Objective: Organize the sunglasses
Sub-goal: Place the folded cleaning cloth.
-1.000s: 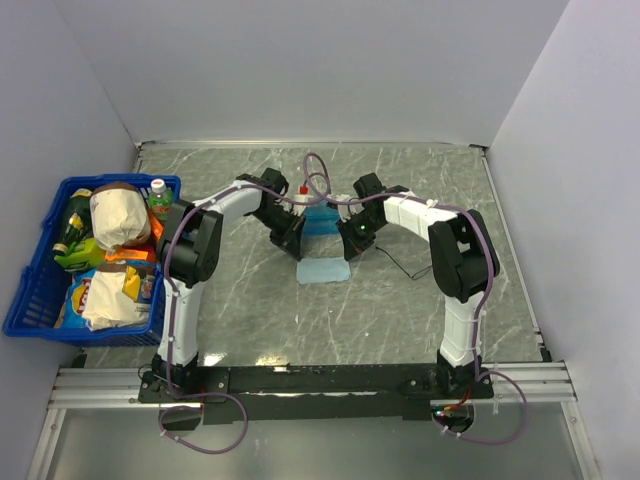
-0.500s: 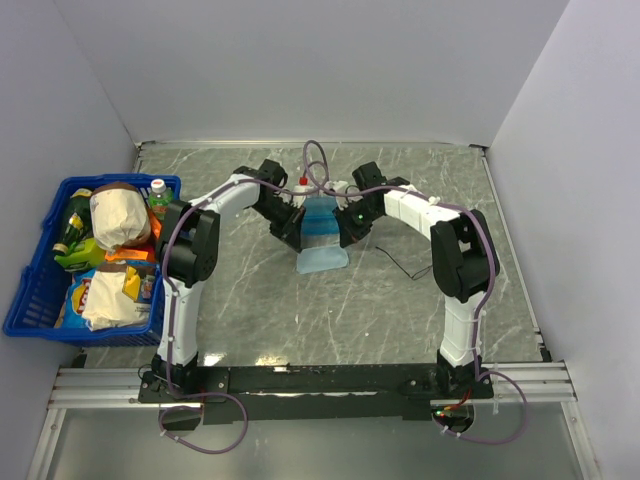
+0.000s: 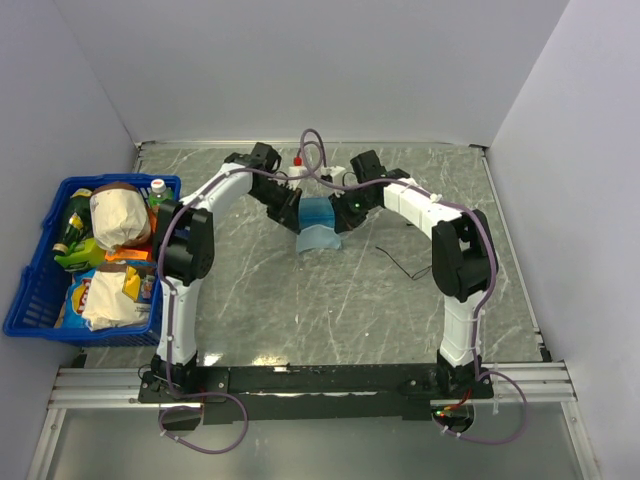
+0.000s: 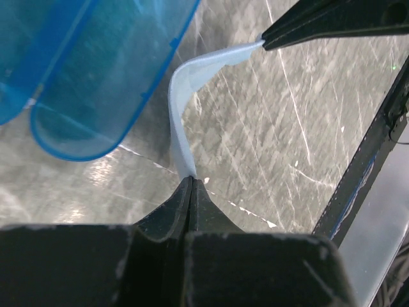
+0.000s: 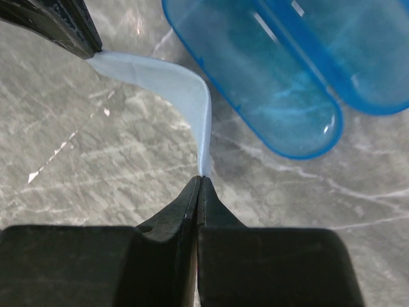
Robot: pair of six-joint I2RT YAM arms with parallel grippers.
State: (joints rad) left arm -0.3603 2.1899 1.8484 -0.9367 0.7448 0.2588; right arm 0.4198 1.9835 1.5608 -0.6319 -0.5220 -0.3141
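The light-blue cloth [image 3: 318,240] is held by two corners, sagging between the grippers just above the table. My left gripper [image 3: 291,212] is shut on one corner; the left wrist view shows the cloth [image 4: 181,109] rising from its closed tips [image 4: 192,181]. My right gripper [image 3: 341,216] is shut on the other corner [image 5: 185,89], its tips [image 5: 200,180] closed. The open blue translucent case [image 3: 316,211] lies just beyond the cloth, and also shows in the left wrist view [image 4: 89,70] and the right wrist view [image 5: 287,77]. The thin black sunglasses [image 3: 400,265] lie on the table to the right.
A blue basket [image 3: 30,290] full of groceries stands at the left edge. A small white part of my left arm with a red tip shows behind the case between the arms. Grey walls close the table at the back and sides.
Both grippers have moved toward the far side with the cloth, drawing it off the table in front of the case and up against the case's near edge.
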